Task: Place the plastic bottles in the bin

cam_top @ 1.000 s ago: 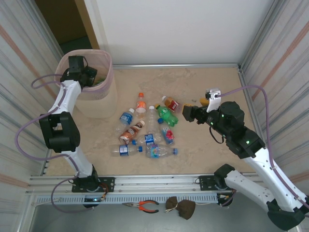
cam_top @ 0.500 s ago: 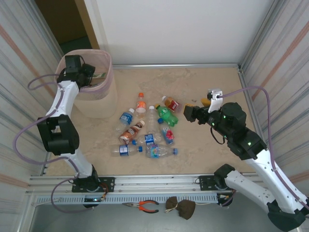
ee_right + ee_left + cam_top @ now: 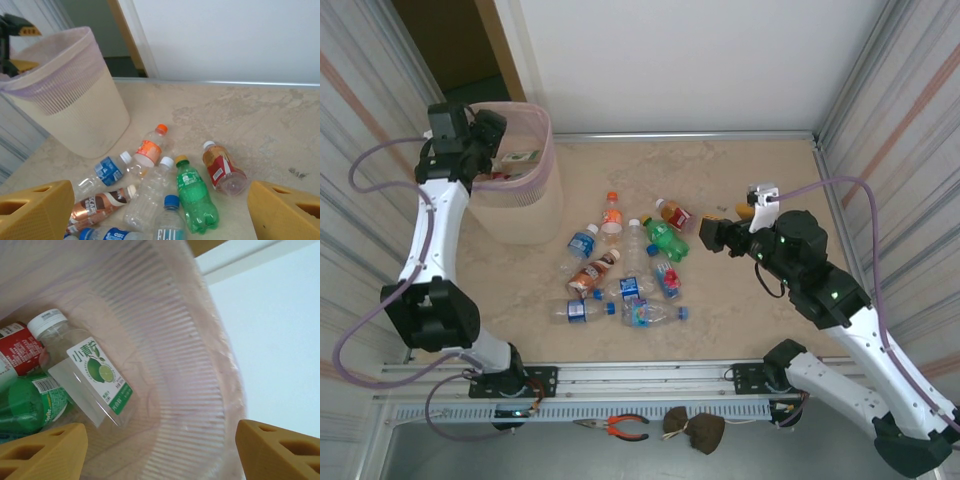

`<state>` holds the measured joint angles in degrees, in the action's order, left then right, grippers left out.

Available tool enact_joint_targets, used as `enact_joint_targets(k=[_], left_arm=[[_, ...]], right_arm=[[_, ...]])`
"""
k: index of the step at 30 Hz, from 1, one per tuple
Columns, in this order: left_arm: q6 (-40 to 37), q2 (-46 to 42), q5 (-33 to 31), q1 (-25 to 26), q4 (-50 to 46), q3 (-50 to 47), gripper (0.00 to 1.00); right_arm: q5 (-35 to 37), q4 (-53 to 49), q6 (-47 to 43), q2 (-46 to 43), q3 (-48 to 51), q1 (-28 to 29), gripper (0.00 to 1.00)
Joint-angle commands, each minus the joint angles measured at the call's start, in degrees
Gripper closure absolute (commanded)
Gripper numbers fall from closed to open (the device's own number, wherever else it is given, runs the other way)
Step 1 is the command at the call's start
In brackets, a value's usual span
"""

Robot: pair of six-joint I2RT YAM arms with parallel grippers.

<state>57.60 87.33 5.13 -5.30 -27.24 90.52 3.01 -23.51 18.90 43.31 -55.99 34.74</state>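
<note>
Two robot arms clearing plastic bottles (image 3: 625, 270) off a table (image 3: 760, 170) into a bin (image 3: 525, 210).

Mid-table, a loose cluster of bottles lies on its side. Just right of it the right gripper (image 3: 712, 236) hovers facing the pile, jaws spread and empty. At the far left, the left gripper (image 3: 470, 140) hangs over the bin's rim, jaws spread and empty; a lime-label bottle (image 3: 90, 375) and others lie inside. This looks like a drop-off step. Next, the right arm needs to lower onto one bottle and close.
</note>
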Motion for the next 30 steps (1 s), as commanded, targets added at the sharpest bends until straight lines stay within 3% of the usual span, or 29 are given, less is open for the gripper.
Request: enact_joint_targets(k=[1,14,26,30], left_arm=[[-7.3,-3.5,3.8,-0.6,0.3,1.1,0.22],[-27.2,-14.6,14.8,-0.6,-2.5,-4.1,0.23],[-27.1,-21.4,23.5,-0.6,-0.1,-13.4,0.24],[-25.8,-21.9,25.0,-0.6,0.1,-15.1,0.24]], right_arm=[[0.0,-2.6,-1.5,2.9,-3.4,-0.6,0.11],[-8.0,-13.6,-8.9,26.9,-16.3,-8.1,0.14],[-15.5,-20.0,-11.8,50.0,-28.6,-14.7,0.21],[-14.4,-21.0,-13.3,56.2,-31.7,-15.3,0.21]])
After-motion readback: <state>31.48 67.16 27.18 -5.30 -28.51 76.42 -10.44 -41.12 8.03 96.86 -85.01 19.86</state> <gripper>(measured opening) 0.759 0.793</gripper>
